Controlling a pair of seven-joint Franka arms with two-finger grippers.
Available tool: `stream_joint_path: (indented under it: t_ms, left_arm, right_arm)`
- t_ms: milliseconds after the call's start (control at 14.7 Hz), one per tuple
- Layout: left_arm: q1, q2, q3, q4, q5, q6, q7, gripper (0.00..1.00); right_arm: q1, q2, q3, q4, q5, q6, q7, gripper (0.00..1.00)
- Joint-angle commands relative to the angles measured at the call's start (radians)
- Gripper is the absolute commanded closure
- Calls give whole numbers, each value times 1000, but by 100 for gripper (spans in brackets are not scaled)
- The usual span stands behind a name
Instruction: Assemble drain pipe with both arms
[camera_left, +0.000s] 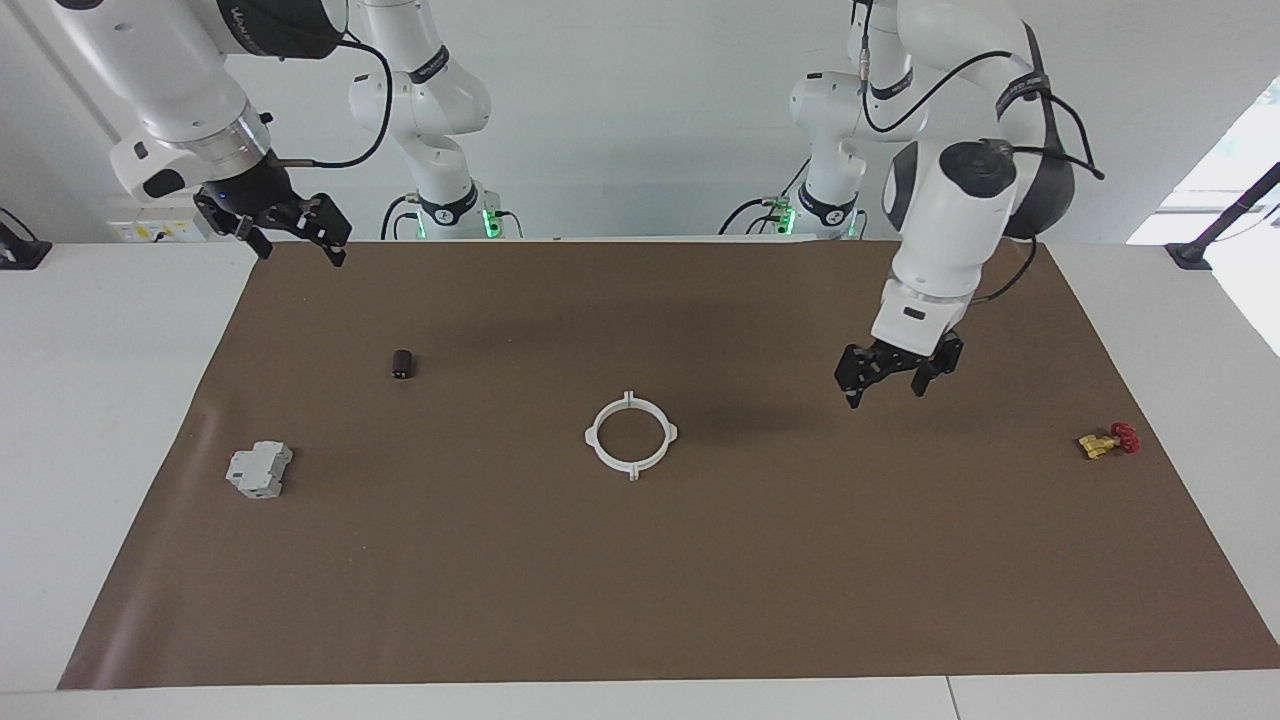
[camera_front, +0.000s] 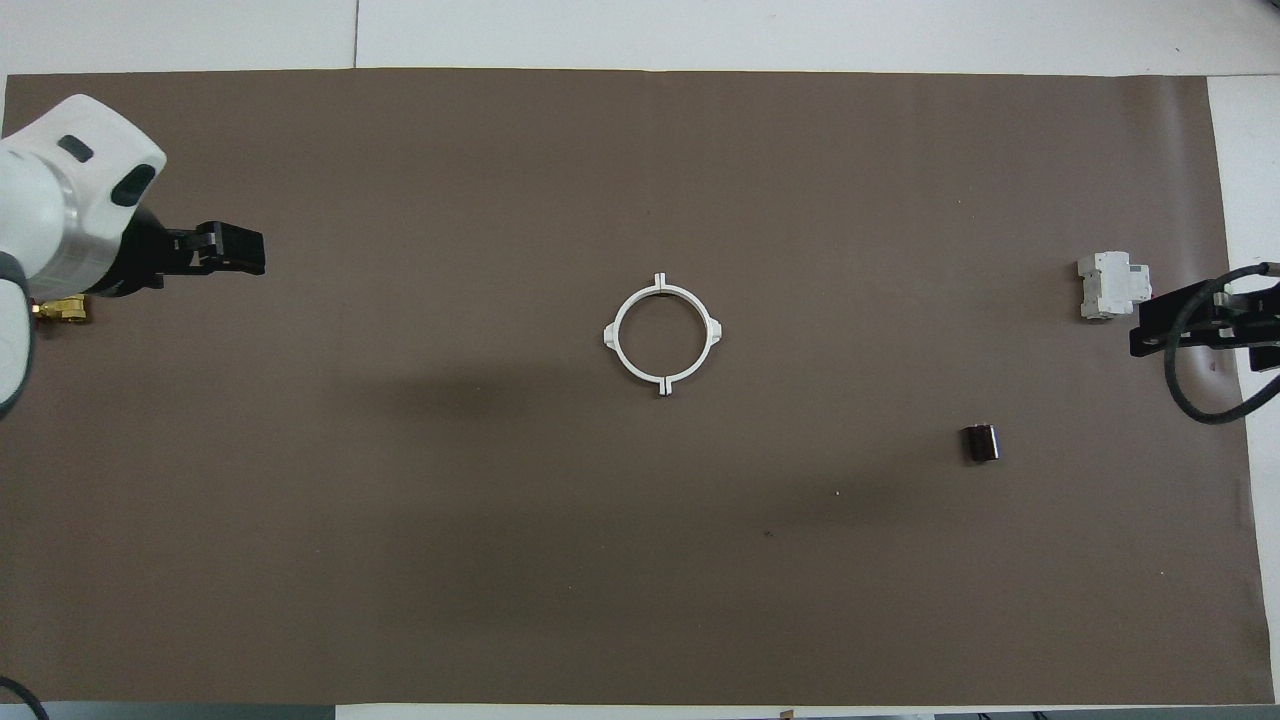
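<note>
The drain pipe (camera_left: 593, 437) lies flat in the middle of the brown mat as one closed white ring, its two half-arcs meeting at small tabs; it also shows in the overhead view (camera_front: 616, 340). My left gripper (camera_left: 885, 388) is open and empty, up in the air over the mat between the ring and the brass valve; in the overhead view (camera_front: 250, 250) it hangs toward the left arm's end. My right gripper (camera_left: 300, 238) is open and empty, raised over the mat's edge at the right arm's end, and shows in the overhead view (camera_front: 1142, 340) too.
A grey boxy block (camera_left: 259, 469) (camera_front: 1110, 285) sits at the right arm's end. A small dark cylinder (camera_left: 403, 364) (camera_front: 981, 442) lies nearer the robots than it. A brass valve with a red handle (camera_left: 1107, 441) (camera_front: 60, 311) lies at the left arm's end.
</note>
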Motion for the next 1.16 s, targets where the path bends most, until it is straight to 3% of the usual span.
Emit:
stream_joint_path:
  t_ms: [0,476,1089]
  left_arm:
    - [47,-28,0,69,-36,-136,71,0]
    - [112,16,0,276,-34,-358,132,0]
    - [138,10,6,269,-30,-379,177,0]
  right_arm:
    - [-14,-7,8,-15,3,16,-26,0]
    - [-14,-7,10,-15,3,16,-26,0]
    - [-14,-7,10,-15,3,16,-26,0]
